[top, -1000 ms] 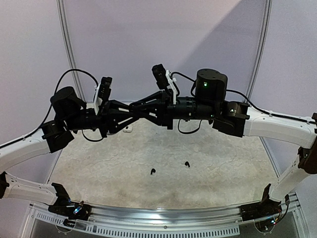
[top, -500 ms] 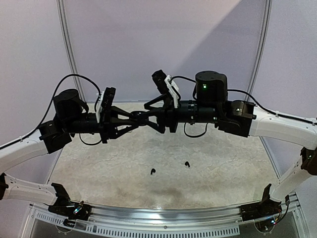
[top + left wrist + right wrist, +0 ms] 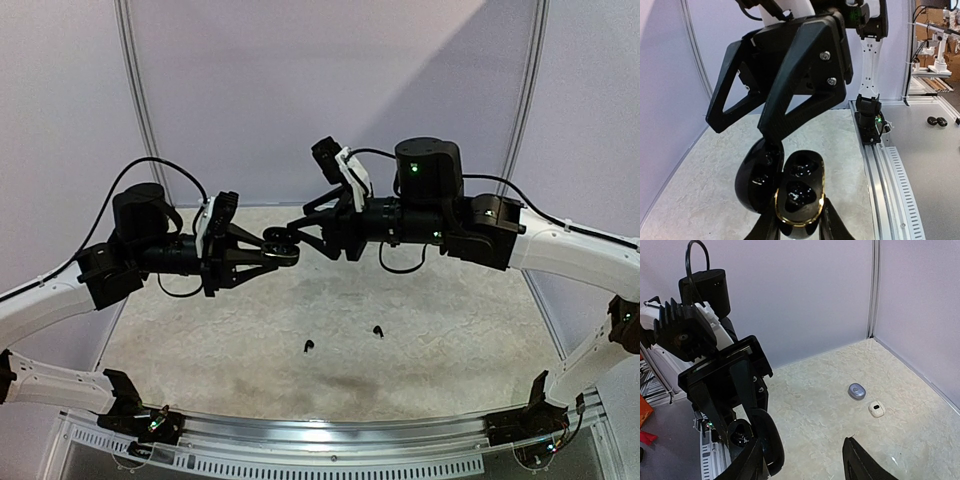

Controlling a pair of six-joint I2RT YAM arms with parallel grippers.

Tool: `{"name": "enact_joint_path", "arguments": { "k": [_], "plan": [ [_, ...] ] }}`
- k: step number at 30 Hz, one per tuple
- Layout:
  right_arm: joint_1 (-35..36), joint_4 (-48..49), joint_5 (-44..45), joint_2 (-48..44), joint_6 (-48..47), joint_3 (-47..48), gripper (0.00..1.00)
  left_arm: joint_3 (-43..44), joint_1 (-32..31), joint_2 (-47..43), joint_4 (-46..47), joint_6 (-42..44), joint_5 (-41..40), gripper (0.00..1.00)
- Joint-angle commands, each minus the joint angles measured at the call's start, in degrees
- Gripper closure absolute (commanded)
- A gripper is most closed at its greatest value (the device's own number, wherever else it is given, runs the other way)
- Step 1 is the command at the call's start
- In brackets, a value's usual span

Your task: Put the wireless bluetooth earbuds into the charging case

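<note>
Left gripper [image 3: 268, 254] clenched on open black charging case with gold rim [image 3: 799, 200], raised in air, lid hanging at side. Right gripper [image 3: 298, 234] released, jaws apart, facing case, one finger tip at lid. Tiny black earbud [image 3: 308, 347] and second black earbud [image 3: 378, 331] lie apart on speckled beige table [image 3: 450, 370], well below both grippers.

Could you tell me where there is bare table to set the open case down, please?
Bare table lies between the left black earbud, the right black earbud and the near rail, and right of them. It is crowded above centre, where the left gripper holds the black case beside the open right gripper.
</note>
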Motion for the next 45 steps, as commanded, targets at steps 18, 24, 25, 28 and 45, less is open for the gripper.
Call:
{"name": "enact_joint_path", "arguments": {
  "k": [18, 24, 25, 28, 45],
  "plan": [
    [-4.9, -6.6, -10.7, 6.2, 3.7, 9.1, 0.41, -6.6, 0.0, 2.0, 9.2, -12.0, -6.6, 1.00],
    [-10.5, -11.6, -2.3, 6.7, 10.5, 10.8, 0.37, -8.5, 1.5, 3.7, 12.6, -13.8, -7.2, 1.00],
    [-11.9, -14.3, 1.6, 6.6, 13.4, 10.4, 0.37, -8.8, 1.8, 3.7, 12.7, -13.7, -7.5, 1.00],
    [-16.3, -23.1, 7.4, 7.0, 20.7, 6.9, 0.38, -10.0, 2.0, 3.2, 13.0, -12.7, -8.1, 1.00],
    [-15.8, -49.3, 6.2, 31.5, 15.2, 10.9, 0.45, -11.9, 3.0, 1.8, 10.8, -8.8, -8.2, 1.00]
  ]
}}
